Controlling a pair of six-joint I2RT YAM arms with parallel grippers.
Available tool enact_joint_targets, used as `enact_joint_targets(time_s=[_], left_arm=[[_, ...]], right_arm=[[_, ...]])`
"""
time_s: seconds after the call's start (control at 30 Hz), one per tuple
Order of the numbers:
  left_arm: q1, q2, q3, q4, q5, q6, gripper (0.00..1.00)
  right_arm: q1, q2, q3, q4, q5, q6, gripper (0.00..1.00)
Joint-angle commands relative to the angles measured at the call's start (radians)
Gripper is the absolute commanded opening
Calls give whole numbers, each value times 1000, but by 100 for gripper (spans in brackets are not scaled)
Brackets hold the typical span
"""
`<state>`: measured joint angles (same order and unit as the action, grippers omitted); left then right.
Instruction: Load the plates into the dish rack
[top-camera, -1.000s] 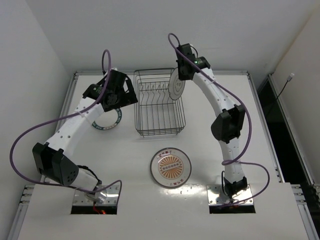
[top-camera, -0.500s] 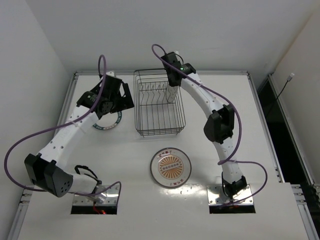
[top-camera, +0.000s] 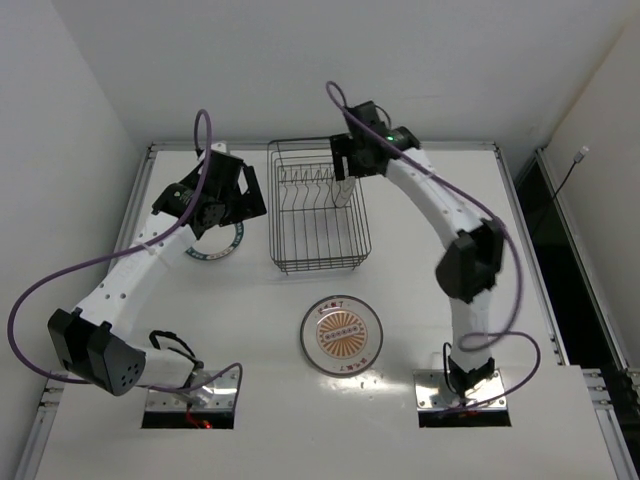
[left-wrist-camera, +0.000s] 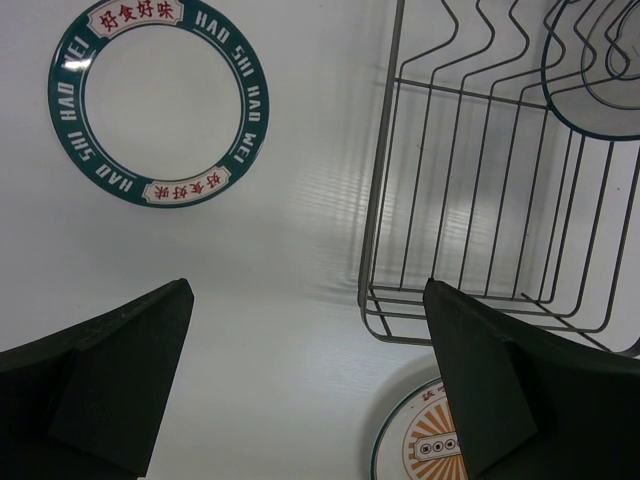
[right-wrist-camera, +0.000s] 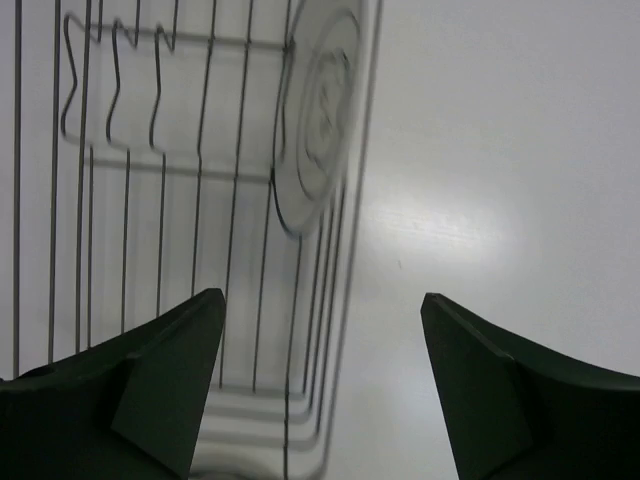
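The dish rack (top-camera: 318, 225) stands at the back centre of the table. A white plate with dark line motif (top-camera: 345, 192) stands on edge at its right side, also visible as the plate (right-wrist-camera: 318, 120) in the right wrist view. My right gripper (top-camera: 349, 166) hangs just above it, open, with nothing between the fingers (right-wrist-camera: 322, 300). The teal-rimmed plate (left-wrist-camera: 158, 100) lies flat left of the rack (left-wrist-camera: 381, 200). My left gripper (top-camera: 222, 205) hovers over it, open and empty (left-wrist-camera: 308, 300). The orange sunburst plate (top-camera: 342, 335) lies flat in front of the rack.
Both arm bases (top-camera: 455, 385) are bolted at the near table edge. Purple cables (top-camera: 60, 270) loop off each arm. White walls close in the table at the back and left, and a dark gap (top-camera: 560, 240) runs along the right edge.
My right gripper carried the line-motif plate left into the rack, let it go and opened. The plate now stands in the rack alone. The left arm shifted slightly left early on.
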<state>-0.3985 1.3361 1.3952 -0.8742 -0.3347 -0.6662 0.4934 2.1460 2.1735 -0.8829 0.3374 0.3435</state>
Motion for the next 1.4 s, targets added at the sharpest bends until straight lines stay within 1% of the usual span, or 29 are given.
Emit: enact_joint_targets(time_s=[0.0, 0.03, 0.07, 0.1, 0.13, 0.17, 0.2, 0.23, 0.27, 0.3, 0.33, 0.4, 0.53, 0.67, 0.77, 0.83, 0.93, 0.97, 1.03, 1.2, 1.23, 1.27, 1.3, 1.37], left_arm=[[3, -26, 7, 14, -32, -15, 100], [3, -15, 7, 14, -32, -15, 100], [3, -15, 20, 14, -32, -15, 100], [3, -2, 34, 14, -32, -15, 100], [3, 14, 44, 14, -32, -15, 100], [3, 14, 56, 14, -21, -15, 100], [3, 40, 56, 14, -21, -24, 100], [3, 50, 71, 14, -7, -24, 100], [3, 60, 91, 14, 2, -50, 100], [3, 70, 100, 14, 16, -59, 100], [3, 81, 100, 14, 52, -59, 100], [3, 92, 100, 14, 65, -84, 100], [3, 112, 90, 14, 74, -93, 100], [3, 112, 64, 14, 132, -116, 100], [3, 112, 54, 14, 157, -125, 100], [3, 112, 54, -5, 157, -136, 100], [3, 112, 45, -5, 166, -136, 100], [3, 112, 45, -14, 166, -136, 100], [3, 103, 22, -14, 166, -136, 100], [3, 81, 11, -25, 157, -136, 100], [3, 81, 2, -25, 157, -136, 100], [3, 81, 2, -25, 157, -136, 100], [3, 71, 2, -25, 145, -136, 100], [3, 71, 2, -25, 135, -136, 100]], right_arm=[[-82, -418, -284, 112, -271, 54, 78], [-102, -496, -492, 225, -442, 66, 85], [-145, -567, -579, 258, -533, 75, 85], [-165, -677, -656, 274, -645, 113, 87], [-200, -725, -804, 295, -693, 130, 88], [-217, -763, -873, 295, -775, 149, 88], [-233, -828, -1008, 286, -800, 158, 88], [-248, -854, -1074, 286, -839, 158, 88], [-277, -877, -1139, 298, -916, 169, 86], [-286, -899, -1267, 318, -949, 186, 85], [-295, -935, -1326, 359, -1007, 186, 83], [-311, -948, -1462, 403, -1047, 200, 78], [-343, -966, -1578, 412, -1038, 189, 75], [-352, -977, -1716, 508, -1052, 232, 75], [-362, -927, -1871, 668, -1095, 287, 75], [-352, -867, -1916, 725, -1107, 307, 75], [-343, -802, -1940, 783, -1107, 298, 72], [-343, -760, -1940, 783, -1107, 298, 69], [-334, -713, -1931, 829, -1107, 298, 61], [-312, -572, -1853, 840, -1085, 298, 41], [-312, -537, -1839, 840, -1075, 298, 32], [-302, -523, -1839, 840, -1075, 298, 26], [-293, -511, -1827, 840, -1062, 298, 13], [-283, -491, -1818, 814, -1031, 287, 6]])
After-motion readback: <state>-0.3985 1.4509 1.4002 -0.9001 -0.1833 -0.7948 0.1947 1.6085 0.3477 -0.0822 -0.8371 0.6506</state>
